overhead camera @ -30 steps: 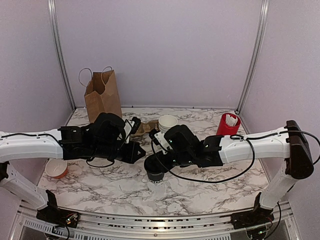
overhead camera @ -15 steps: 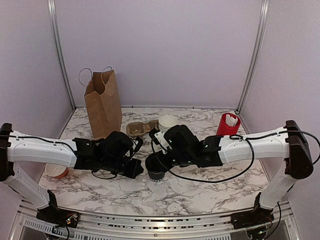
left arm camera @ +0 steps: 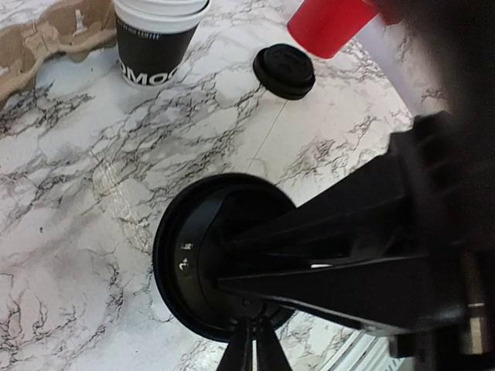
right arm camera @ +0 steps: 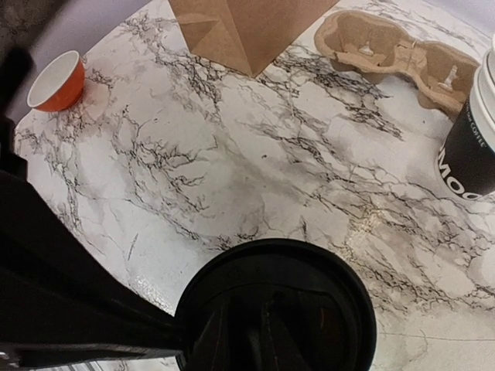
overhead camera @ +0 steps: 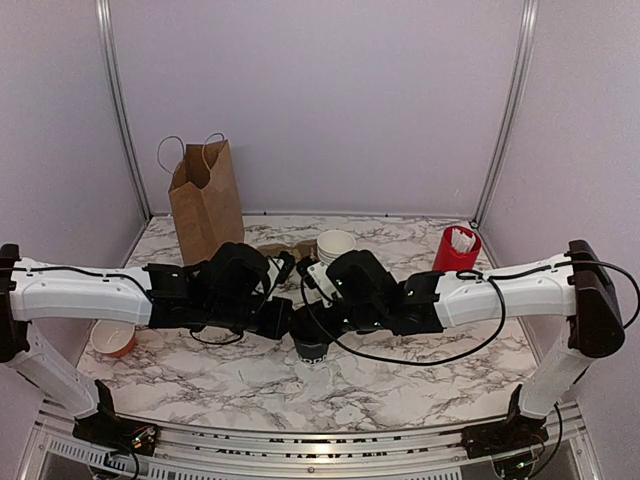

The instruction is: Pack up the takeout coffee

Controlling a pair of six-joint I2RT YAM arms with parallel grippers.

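The takeout coffee [overhead camera: 312, 347] stands upright on the marble table, a black cup with its black lid [left arm camera: 186, 263] on; the lid also shows in the right wrist view [right arm camera: 332, 286]. My left gripper [overhead camera: 287, 316] is shut, its tips [left arm camera: 253, 349] meeting at the lid's near rim. My right gripper [overhead camera: 318, 318] hangs right above the cup. Its fingers [right arm camera: 263, 340] lie close together on top of the lid and hold its raised part. The two grippers crowd the lid from opposite sides.
A brown paper bag [overhead camera: 205, 200] stands at the back left. A cardboard cup carrier [left arm camera: 46, 42] and a stack of white-rimmed cups [overhead camera: 335, 245] are behind the coffee. A loose black lid [left arm camera: 284, 71], a red cup [overhead camera: 456, 248] and an orange bowl [overhead camera: 112, 338] are also there.
My left arm has come down a little, bringing its gripper to the cup's lid. My right gripper has stayed over the cup.
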